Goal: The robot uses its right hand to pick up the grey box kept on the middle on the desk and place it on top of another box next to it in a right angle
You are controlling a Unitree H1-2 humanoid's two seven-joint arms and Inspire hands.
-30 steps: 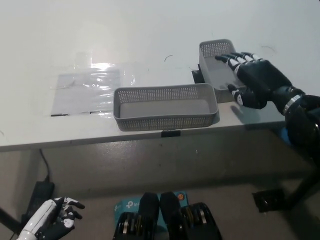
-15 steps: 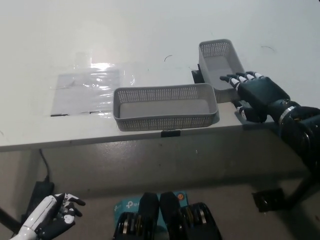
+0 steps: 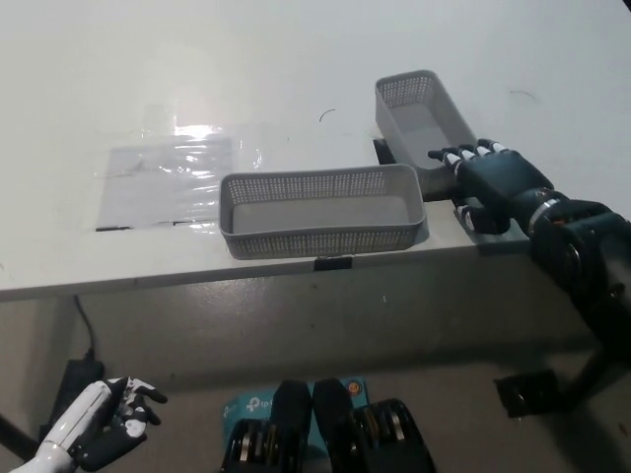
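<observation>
Sitting on the white counter [image 3: 296,59] in the head view: one grey box [image 3: 321,210] lying lengthwise near the front edge, and a second grey box [image 3: 424,123] lying behind its right end, tilted at an angle. Reaching in from the right, the black right hand [image 3: 490,182] is hovering at that second box's near end, fingers spread, gripping nothing. Hanging low at lower left, the white left hand [image 3: 99,436] is resting, fingers loosely curled, holding nothing.

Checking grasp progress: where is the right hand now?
In the head view, the right hand is at the desk's front edge, right of centre, against the farther grey box's near end.
</observation>
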